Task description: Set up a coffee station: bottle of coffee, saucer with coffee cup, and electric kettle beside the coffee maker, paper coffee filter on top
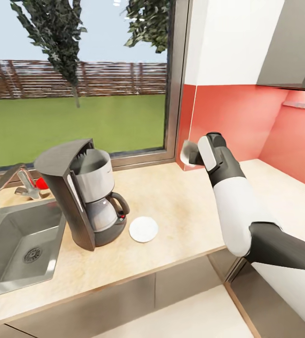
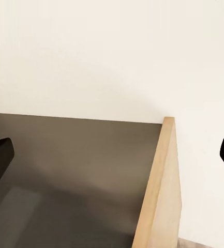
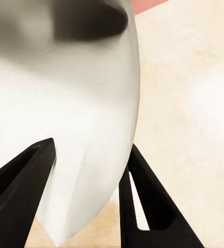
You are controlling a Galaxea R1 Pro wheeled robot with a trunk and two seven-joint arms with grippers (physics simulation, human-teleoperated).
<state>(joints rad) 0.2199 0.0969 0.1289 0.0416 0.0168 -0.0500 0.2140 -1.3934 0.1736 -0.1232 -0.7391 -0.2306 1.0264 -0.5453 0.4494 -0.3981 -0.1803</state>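
My right gripper (image 3: 86,170) pinches the paper coffee filter (image 3: 65,113) by its wall, so it may slip before reaching the top of the coffee maker (image 1: 84,192).

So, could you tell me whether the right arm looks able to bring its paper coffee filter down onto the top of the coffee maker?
Probably yes: the right end effector holds the paper coffee filter above bare countertop, and nothing stands between it and the top of the coffee maker.
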